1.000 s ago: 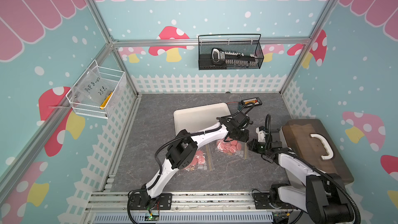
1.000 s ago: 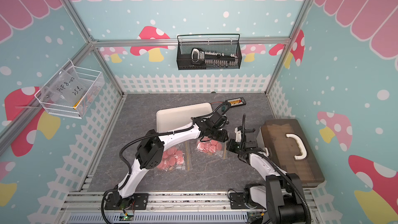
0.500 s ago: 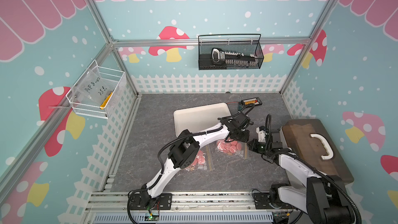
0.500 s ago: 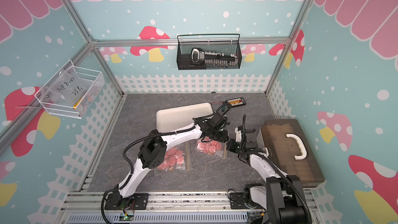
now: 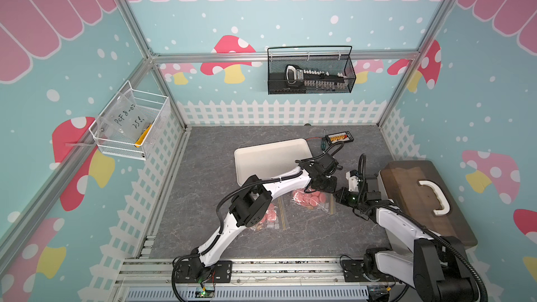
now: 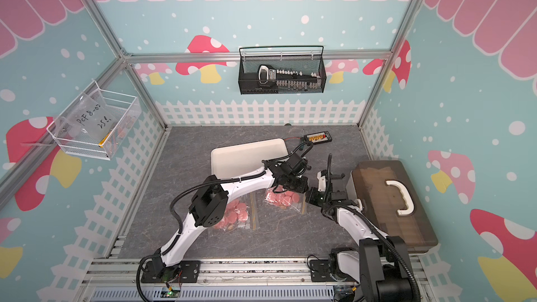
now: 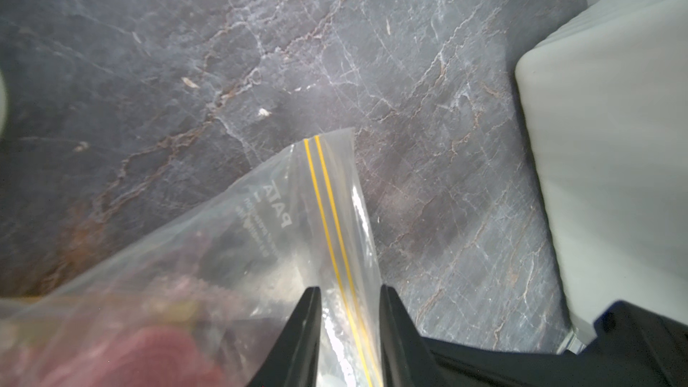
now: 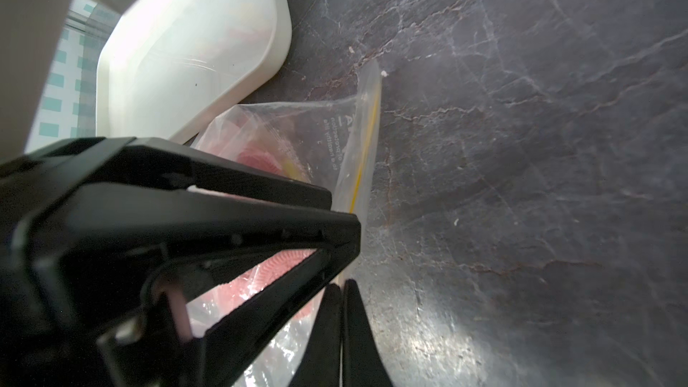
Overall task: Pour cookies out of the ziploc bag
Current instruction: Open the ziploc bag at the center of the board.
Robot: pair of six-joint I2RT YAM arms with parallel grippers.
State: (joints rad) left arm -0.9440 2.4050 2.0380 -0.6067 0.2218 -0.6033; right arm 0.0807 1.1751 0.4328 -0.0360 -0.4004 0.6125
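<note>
Top views, bag: a clear ziploc bag (image 5: 327,207) lies flat on the table just off the tray's (image 5: 261,155) near corner. The cookies (image 5: 311,199) are bunched inside it and none are in the tray.
Top views, second bag: another bag (image 5: 271,219) of cookies lies further out on the tray's near side, partly under the left arm.
Top views, grippers: the left gripper (image 5: 323,185) is down at the bag's zip corner closest to the tray. The right gripper (image 5: 337,197) sits at the same zip edge, further from the tray.
Left wrist, jaws: they stand apart either side of the yellow zip line (image 7: 327,210), with film between them, not clamped as far as I can see.
Right wrist, jaws: they are pressed together, low beside the zip edge. Whether film is caught between them I cannot tell.
Handling: I'd judge the bag light, limp and slippery. The cookies will slide about and may crack if squeezed, so hold the bag by the zip strip or a corner, never across the discs.
Surface: a dark grey marbled table (image 5: 203,199), smooth, with a few crumbs.
Room: pastel mushroom walls with white picket trim. A brown case (image 5: 412,199) sits past the right arm from the tray, and a black wire basket (image 5: 311,74) hangs on the wall behind the tray.
</note>
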